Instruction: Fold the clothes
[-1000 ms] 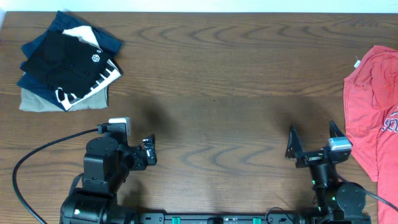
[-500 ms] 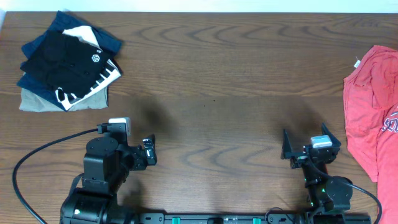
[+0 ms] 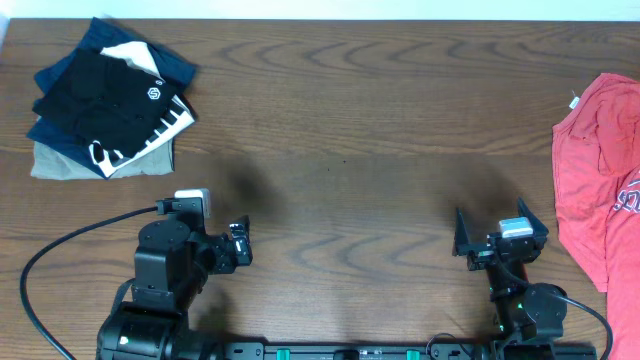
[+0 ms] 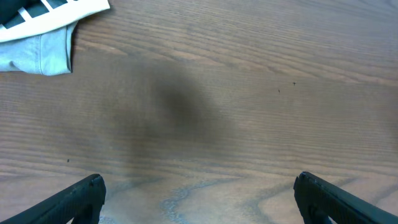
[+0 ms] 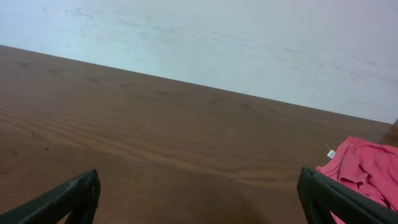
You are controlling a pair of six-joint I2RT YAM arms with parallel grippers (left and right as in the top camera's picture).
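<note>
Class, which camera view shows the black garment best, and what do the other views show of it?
Overhead: the black garment lies in full view atop the pile at the table's far left, white logo showing. The left wrist view catches only a bit of it, beside the pile's grey and white edge. The right wrist view misses it entirely.

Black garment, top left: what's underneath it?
Under the black garment a white shirt with black marks pokes out, then a navy piece and a grey piece at the bottom. Anything else beneath is covered and cannot be seen.
</note>
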